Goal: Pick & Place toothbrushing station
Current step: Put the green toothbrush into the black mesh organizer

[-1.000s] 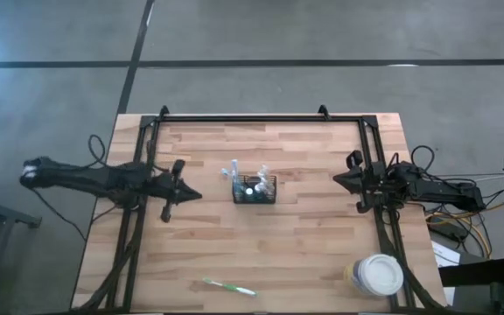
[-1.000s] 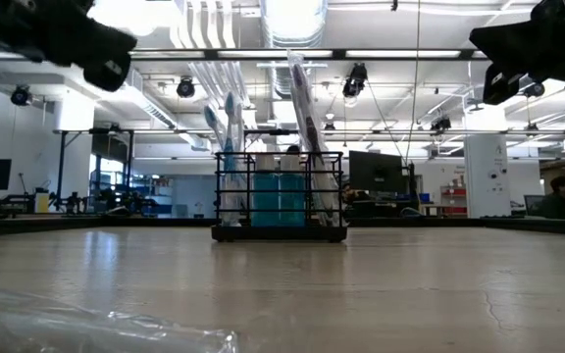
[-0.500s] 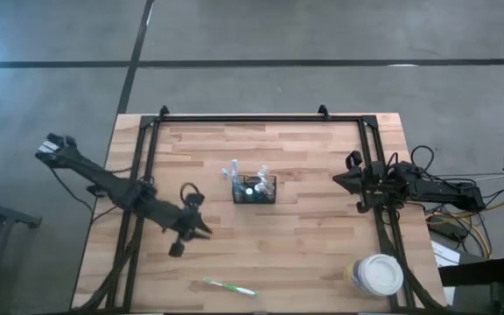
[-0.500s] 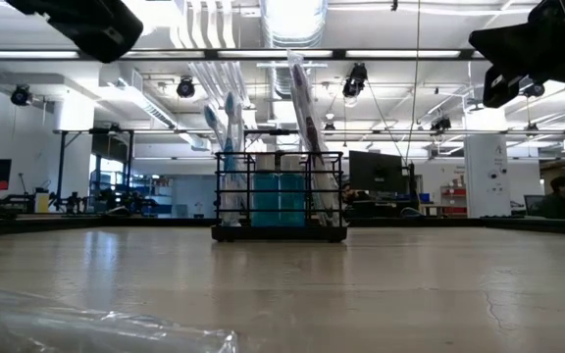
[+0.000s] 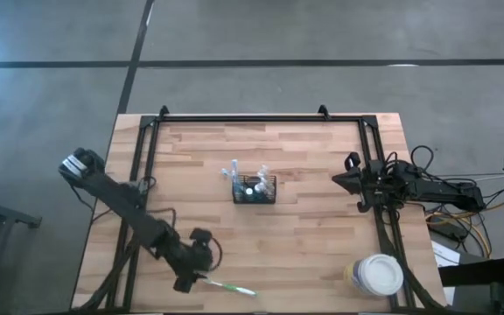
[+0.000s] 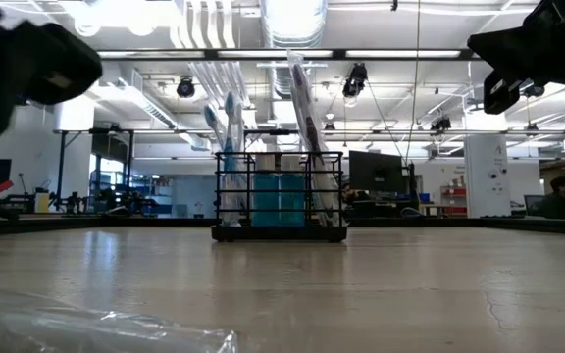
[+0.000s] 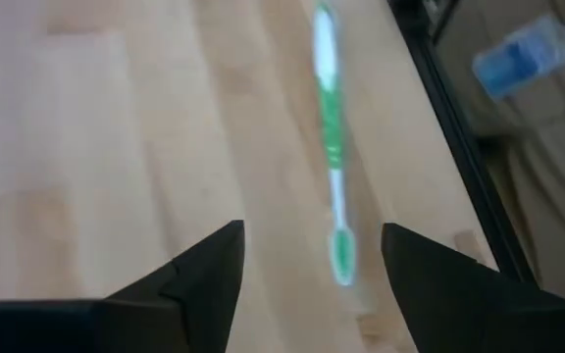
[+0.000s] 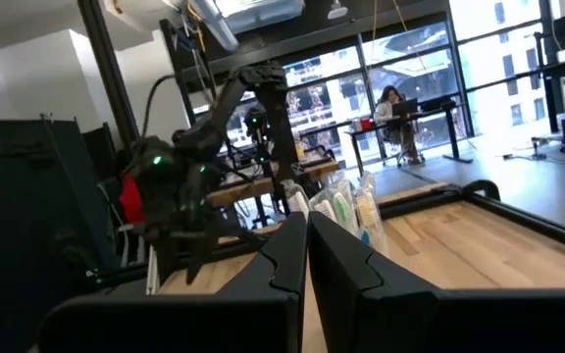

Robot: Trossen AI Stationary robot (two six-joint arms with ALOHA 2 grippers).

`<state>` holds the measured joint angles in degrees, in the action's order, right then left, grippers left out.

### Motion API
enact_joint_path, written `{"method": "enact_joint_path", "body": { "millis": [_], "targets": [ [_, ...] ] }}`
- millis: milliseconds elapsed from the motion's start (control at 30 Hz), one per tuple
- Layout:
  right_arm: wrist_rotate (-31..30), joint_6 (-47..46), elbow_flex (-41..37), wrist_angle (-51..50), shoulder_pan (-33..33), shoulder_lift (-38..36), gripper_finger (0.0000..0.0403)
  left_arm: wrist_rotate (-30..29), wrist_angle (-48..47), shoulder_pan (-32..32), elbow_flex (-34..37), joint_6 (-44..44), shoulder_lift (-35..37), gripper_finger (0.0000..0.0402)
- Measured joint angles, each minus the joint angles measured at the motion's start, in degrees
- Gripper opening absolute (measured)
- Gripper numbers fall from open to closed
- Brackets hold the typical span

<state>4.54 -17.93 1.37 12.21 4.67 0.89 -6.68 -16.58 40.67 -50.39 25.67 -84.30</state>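
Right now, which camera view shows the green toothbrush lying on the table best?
The left wrist view: the green toothbrush lies full length on the wood, ahead of the open left end effector. The high view shows it small near the table's front edge. The low view shows only a blur; the right wrist view misses it.

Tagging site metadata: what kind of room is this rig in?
Likely an open-plan lab or workshop: exposed ceiling ducts, desks with monitors, a person seated at one, beyond the wooden table.
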Motion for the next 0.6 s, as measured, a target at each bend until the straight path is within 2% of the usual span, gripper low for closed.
{"method": "enact_joint_path", "body": {
  "millis": [300, 600],
  "targets": [
    [-0.02, 0.06, 0.0, -0.02, 0.0, 0.02, 0.0013, 0.24, -0.6, 1.85, -6.75, 3.5, -9.8, 0.0246],
    [-0.02, 0.04, 0.0, -0.07, 0.0, 0.09, 0.0013, 2.08, -1.49, 2.65, -6.64, 9.97, -12.59, 0.0248]
  ]
}}
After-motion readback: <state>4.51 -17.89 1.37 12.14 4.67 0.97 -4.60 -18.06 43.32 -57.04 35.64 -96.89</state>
